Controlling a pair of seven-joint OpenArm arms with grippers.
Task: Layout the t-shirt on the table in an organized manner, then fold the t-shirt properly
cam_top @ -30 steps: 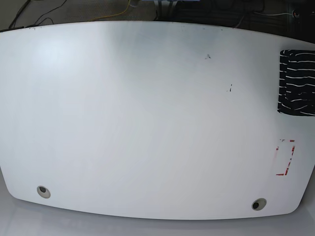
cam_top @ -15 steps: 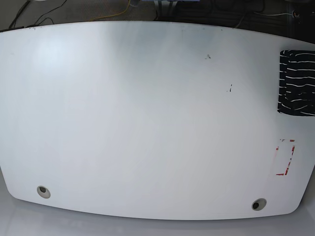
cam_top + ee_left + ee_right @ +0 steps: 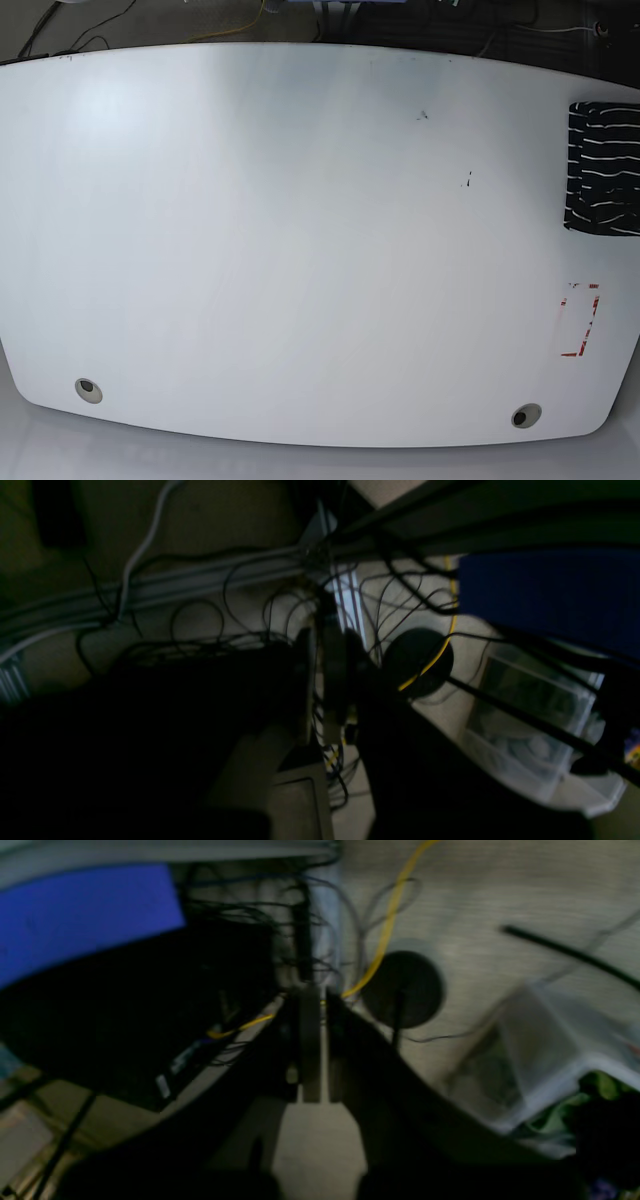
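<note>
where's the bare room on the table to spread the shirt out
Nearly all of the table is bare, from its left edge across to the specks. The only occupied strip is the base view's right edge: the folded t-shirt, with the red-marked rectangle nearer the front. Grommets dot the front corners.

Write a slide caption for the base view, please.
Folded t-shirt at the table's right edge; no arms in view.
</note>
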